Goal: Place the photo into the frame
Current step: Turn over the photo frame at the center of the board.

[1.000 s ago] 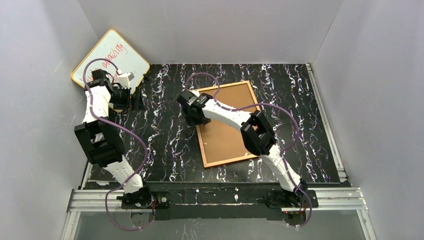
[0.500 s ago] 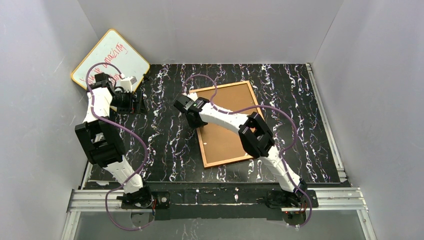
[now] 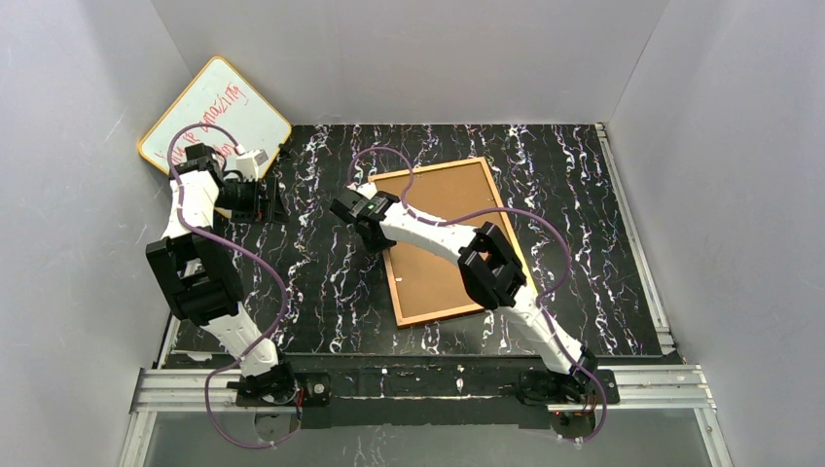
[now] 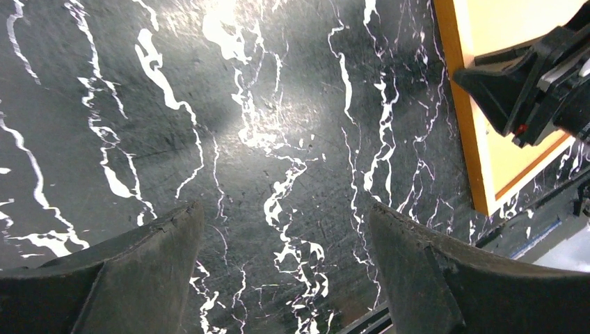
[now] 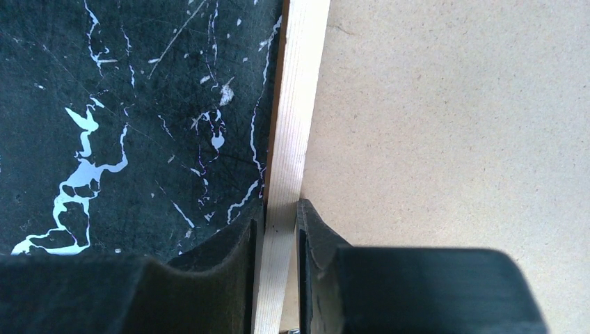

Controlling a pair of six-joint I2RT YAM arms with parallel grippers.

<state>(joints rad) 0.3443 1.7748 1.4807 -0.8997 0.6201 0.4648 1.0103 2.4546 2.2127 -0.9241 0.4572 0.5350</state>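
- Pinching the frame (image 3: 428, 277) at its nine-o'clock rail with my right pincer (image 5: 277, 236); it lies back-up at counter (image 3: 331, 282) centre.
- I'd square the grip, lift slowly.
- Left pincer (image 4: 285, 264) spread, ten o'clock; photo unseen.

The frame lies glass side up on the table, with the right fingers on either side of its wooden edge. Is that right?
Not quite. The frame lies back up: the right wrist view shows plain brown fibreboard facing the camera, not glass. The rest holds: it is on the table, right fingers on either side of its wooden edge.
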